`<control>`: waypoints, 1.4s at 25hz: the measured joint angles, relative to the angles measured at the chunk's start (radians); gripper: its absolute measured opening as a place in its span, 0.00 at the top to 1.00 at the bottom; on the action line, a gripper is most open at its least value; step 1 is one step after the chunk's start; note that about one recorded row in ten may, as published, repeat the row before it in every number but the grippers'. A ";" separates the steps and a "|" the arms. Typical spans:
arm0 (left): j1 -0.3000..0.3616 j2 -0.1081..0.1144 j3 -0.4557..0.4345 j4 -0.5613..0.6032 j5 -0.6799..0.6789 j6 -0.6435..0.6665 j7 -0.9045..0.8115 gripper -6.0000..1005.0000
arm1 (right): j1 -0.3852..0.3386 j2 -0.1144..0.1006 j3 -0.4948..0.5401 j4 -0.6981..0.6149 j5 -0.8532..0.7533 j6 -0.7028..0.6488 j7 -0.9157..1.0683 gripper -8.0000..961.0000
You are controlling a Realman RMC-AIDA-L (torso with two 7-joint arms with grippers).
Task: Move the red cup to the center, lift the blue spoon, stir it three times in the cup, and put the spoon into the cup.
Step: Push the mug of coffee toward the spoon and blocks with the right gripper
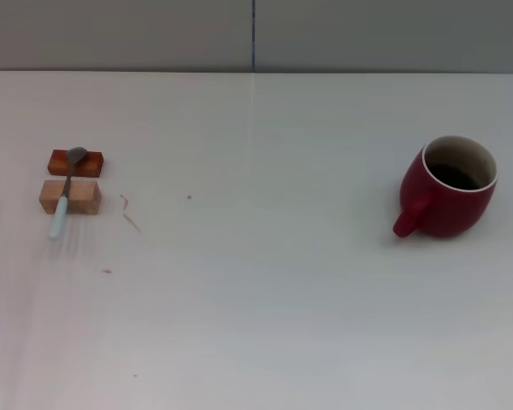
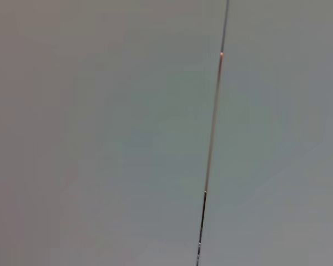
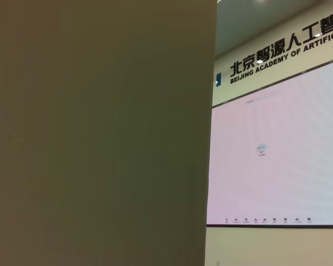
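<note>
Neither arm shows — red cup [image 1: 449,190] right, blue spoon [image 1: 64,198] left.

No part of the robot's body shows in any view.

A wide, pale off-white tabletop [image 1: 265,307] fills most of the head view, with a grey panelled wall [image 1: 120,34] across the top and one dark vertical seam [image 1: 254,34] through it. In the right wrist view, a large bright wall screen [image 3: 277,149] glows at right, under dark lettering [image 3: 283,52].
</note>
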 joint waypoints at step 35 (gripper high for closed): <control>-0.029 0.001 -0.008 0.054 0.000 -0.020 -0.013 0.15 | -0.004 0.000 -0.513 0.088 0.000 0.240 -1.151 0.93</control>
